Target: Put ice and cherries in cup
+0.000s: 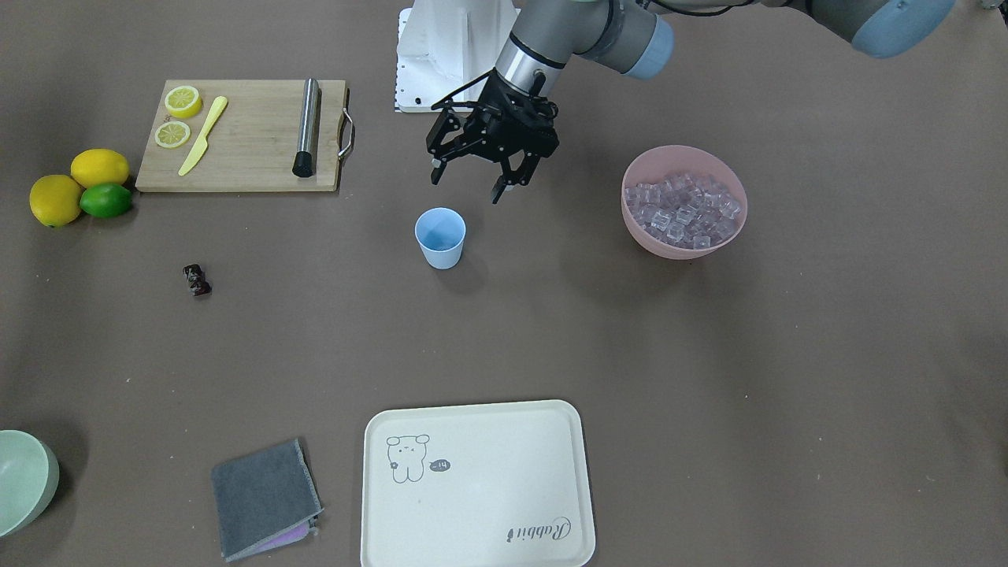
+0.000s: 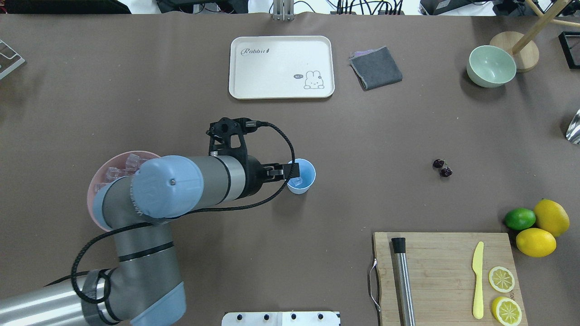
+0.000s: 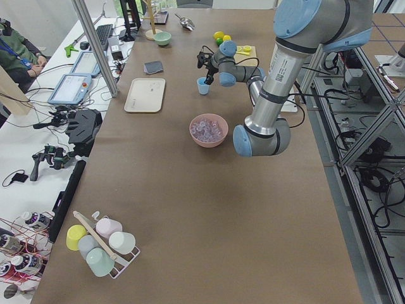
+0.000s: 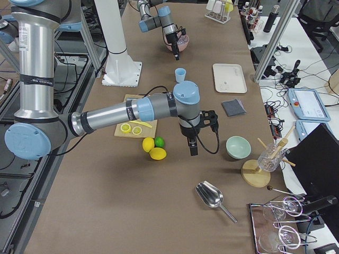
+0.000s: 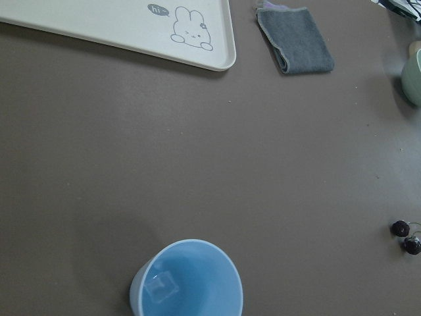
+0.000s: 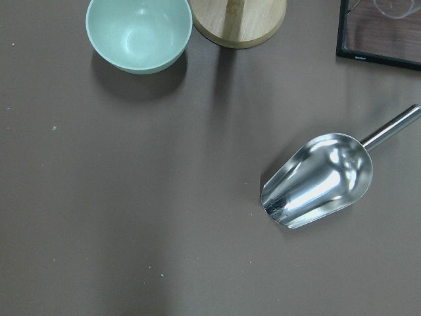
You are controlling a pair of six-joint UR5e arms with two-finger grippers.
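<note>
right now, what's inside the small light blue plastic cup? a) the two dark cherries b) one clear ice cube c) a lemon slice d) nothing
B: the left wrist view shows a single clear ice cube on the bottom of the small light blue plastic cup, while the two dark maroon cherries lie out on the brown table.

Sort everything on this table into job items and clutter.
Job: cup, ice in pink bowl, cherries.
Clutter: lemons, lime, cutting board, tray, grey cloth, green bowl, scoop.
</note>
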